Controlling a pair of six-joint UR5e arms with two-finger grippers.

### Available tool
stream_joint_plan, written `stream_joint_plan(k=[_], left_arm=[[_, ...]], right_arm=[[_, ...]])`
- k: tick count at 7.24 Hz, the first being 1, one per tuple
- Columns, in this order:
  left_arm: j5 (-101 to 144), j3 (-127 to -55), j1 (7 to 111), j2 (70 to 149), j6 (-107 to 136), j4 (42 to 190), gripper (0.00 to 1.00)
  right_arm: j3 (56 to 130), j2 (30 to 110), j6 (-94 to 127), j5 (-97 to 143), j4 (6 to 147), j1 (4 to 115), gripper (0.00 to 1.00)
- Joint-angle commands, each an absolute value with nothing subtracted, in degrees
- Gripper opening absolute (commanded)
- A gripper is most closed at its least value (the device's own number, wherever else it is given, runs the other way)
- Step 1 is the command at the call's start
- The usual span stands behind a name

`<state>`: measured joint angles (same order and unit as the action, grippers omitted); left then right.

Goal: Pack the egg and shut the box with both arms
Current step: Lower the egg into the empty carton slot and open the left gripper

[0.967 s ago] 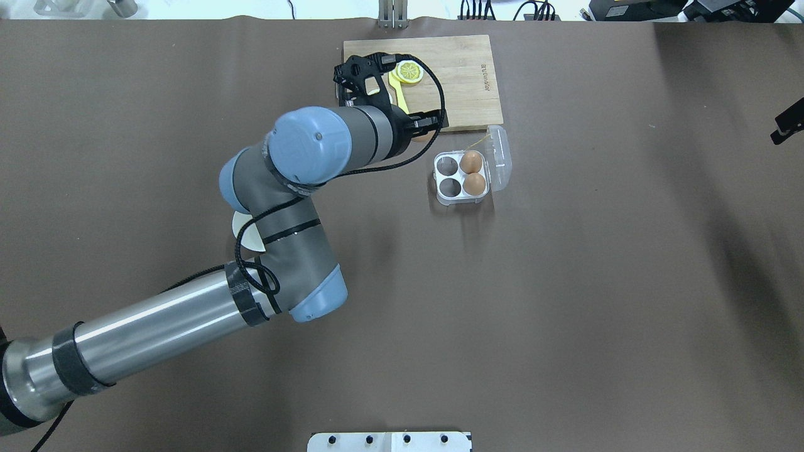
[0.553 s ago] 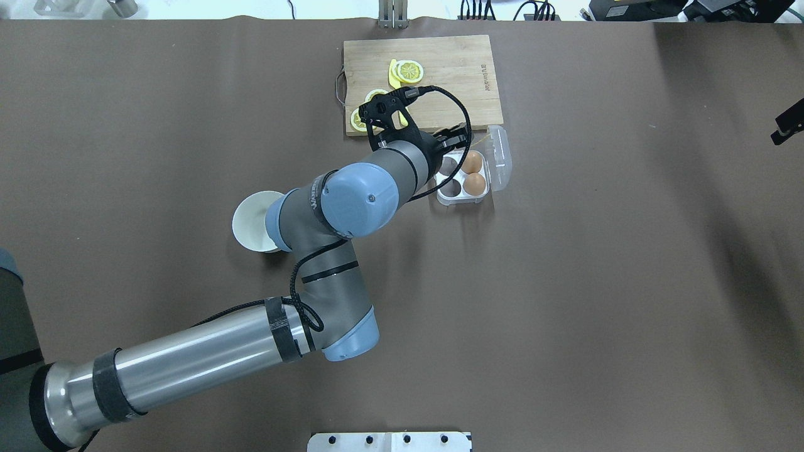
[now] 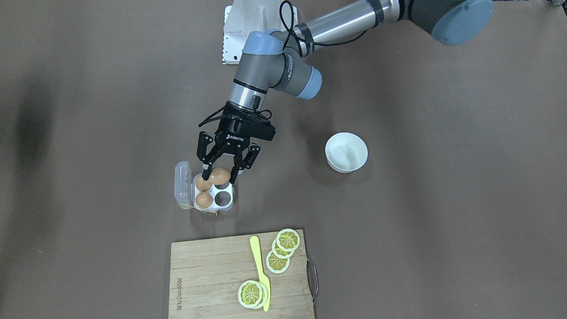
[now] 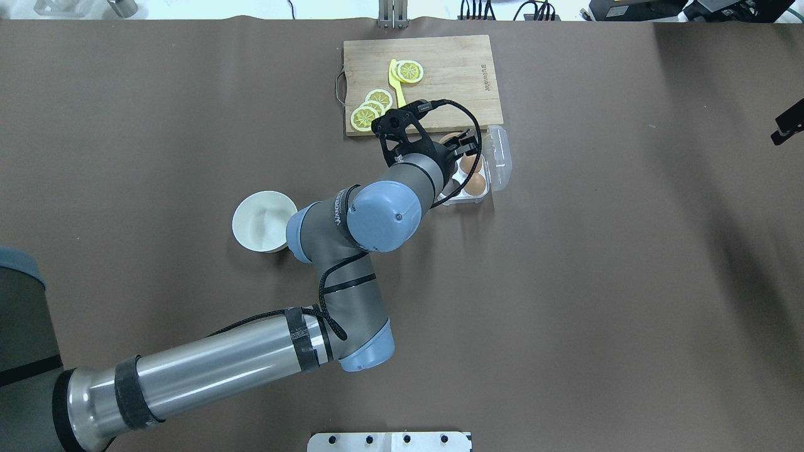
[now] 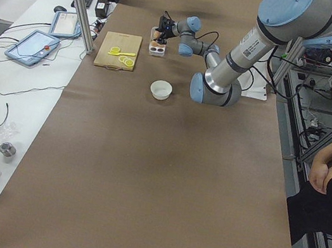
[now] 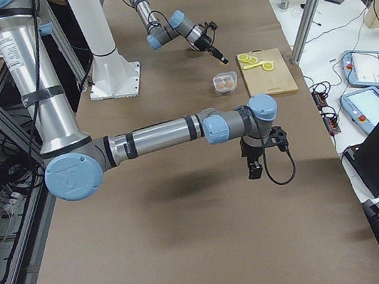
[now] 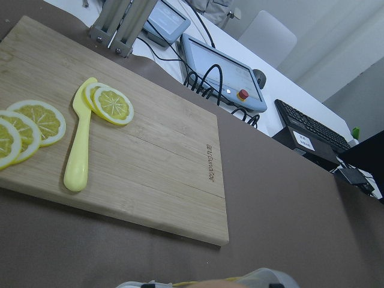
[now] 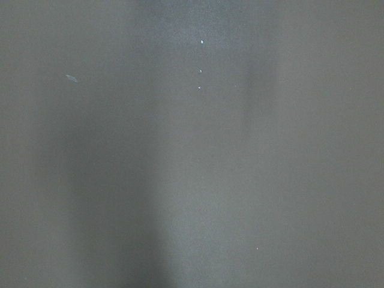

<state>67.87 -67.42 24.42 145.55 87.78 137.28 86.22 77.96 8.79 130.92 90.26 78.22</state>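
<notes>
My left gripper [image 3: 219,177] is shut on the orange-brown egg [image 3: 220,174] and holds it just above the box [image 3: 227,205], over the empty cell nearest the robot. The clear four-cell box has two more brown eggs [image 3: 203,199] in one column, and its lid [image 3: 181,184] lies open to the side with a yellow string. In the overhead view the gripper [image 4: 456,145] and the egg [image 4: 447,138] hang over the box [image 4: 468,198]. Only a black part of my right gripper [image 4: 788,122] shows at the table's right edge, well away from the box; it is open.
A wooden cutting board [image 4: 458,81] with lemon slices [image 4: 409,71] and a yellow plastic knife [image 4: 396,85] lies just beyond the box. A white bowl [image 4: 264,221] stands on the left side. The right wrist view shows only brown table cover.
My left arm has swung from over the cutting board's near edge to the right with the egg, and it is now above the box. The white bowl is now uncovered.
</notes>
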Motion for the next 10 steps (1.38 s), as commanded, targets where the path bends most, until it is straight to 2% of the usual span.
stream_joint_plan(k=[1,2,3,9,10], left_arm=[[67.9,-66.8,24.3,145.8,87.8,137.3,0.5],[67.9,-66.8,24.2,145.5,87.8,137.3,0.61],[67.9,-66.7,23.9,145.5,87.7,137.3,0.97],[68.0,-67.2,24.2,145.3,87.7,137.9,0.98],[69.7,-68.1,25.0,143.2,87.1,138.2,0.97]], right_arm=[[86.2,78.0,8.8,130.9,90.3,78.2,1.0],[86.2,78.0,8.8,130.9,90.3,78.2,1.0],[86.2,78.0,8.8,130.9,90.3,78.2,1.0],[86.2,77.9,8.8,130.9,90.2,78.2,1.0],[86.2,77.7,8.8,130.8,90.2,78.2,1.0]])
